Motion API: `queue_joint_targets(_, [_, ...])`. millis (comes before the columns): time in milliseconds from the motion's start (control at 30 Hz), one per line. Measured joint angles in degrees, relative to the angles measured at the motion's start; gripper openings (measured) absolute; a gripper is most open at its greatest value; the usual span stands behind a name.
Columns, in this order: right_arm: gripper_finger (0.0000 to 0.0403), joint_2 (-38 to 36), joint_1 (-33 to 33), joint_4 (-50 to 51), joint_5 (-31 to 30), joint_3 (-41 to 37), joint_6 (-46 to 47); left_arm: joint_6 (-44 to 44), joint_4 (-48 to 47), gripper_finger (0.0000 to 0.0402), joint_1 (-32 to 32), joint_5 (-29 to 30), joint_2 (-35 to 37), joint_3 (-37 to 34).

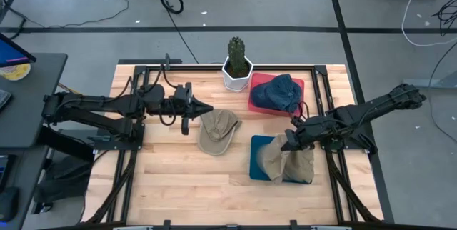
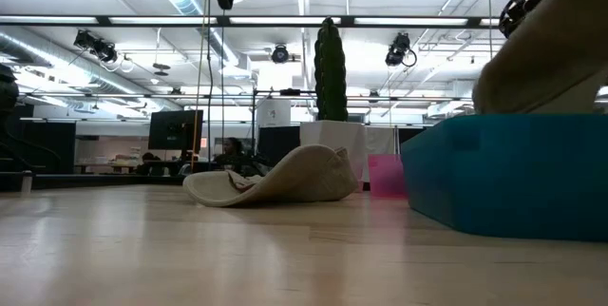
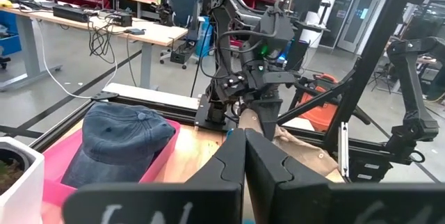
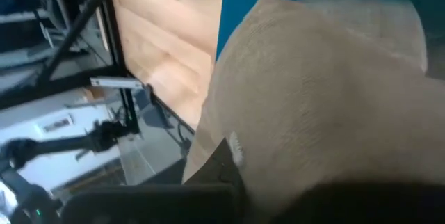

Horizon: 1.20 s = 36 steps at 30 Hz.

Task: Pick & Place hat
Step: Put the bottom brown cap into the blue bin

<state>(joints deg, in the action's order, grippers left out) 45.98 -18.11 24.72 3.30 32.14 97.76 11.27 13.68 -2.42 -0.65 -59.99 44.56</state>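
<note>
A tan hat (image 1: 218, 131) lies on the wood in mid-table, resting on its brim and crown (image 2: 285, 181). A second tan hat (image 1: 287, 160) is over the blue tray (image 1: 258, 160), gripped by my right gripper (image 1: 291, 138), which is shut on it. This hat fills the right wrist view (image 4: 313, 99). A dark blue hat (image 1: 280, 91) sits on the pink tray (image 1: 257, 101). My left gripper (image 1: 203, 108) is shut and hovers above the table beside the loose tan hat's left edge, touching nothing (image 3: 243, 161). My right gripper holds the second tan hat by its upper end (image 1: 285, 143), coming from the table's right side and slanting down. One dark finger (image 4: 221, 165) shows against the cloth; the rest of the contact is hidden by the hat. The hat hangs below with its lower part in the blue tray (image 2: 503, 173).
A cactus in a white pot (image 1: 238, 66) stands at the far edge, next to the pink tray. Black frame rails (image 1: 136, 144) run along the table's left and right sides. Bare wood (image 1: 186, 176) lies toward the near edge.
</note>
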Motion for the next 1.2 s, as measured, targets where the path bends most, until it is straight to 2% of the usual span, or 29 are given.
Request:
queue_joint_targets(200, [0.0003,0.0,0.0,1.5,0.2,0.0,-3.8,-0.6,-0.3,0.0009,0.0,0.0,0.0,0.0])
queue_joint_targets(533, [0.0003,0.0,0.0,8.3,-1.3,0.0,-4.7,-0.3,-0.3,0.0009,0.0,0.5,0.0,0.0])
queue_joint_targets(867, [0.0003,0.0,-1.7,14.8,0.4,0.0,-10.0,0.3,-0.3,0.0009,0.0,1.1,0.0,0.0])
queue_joint_targets(1200, [0.0004,0.0,-2.8,20.1,0.7,0.0,-11.3,0.5,-1.1,0.0009,0.0,1.1,0.0,0.0])
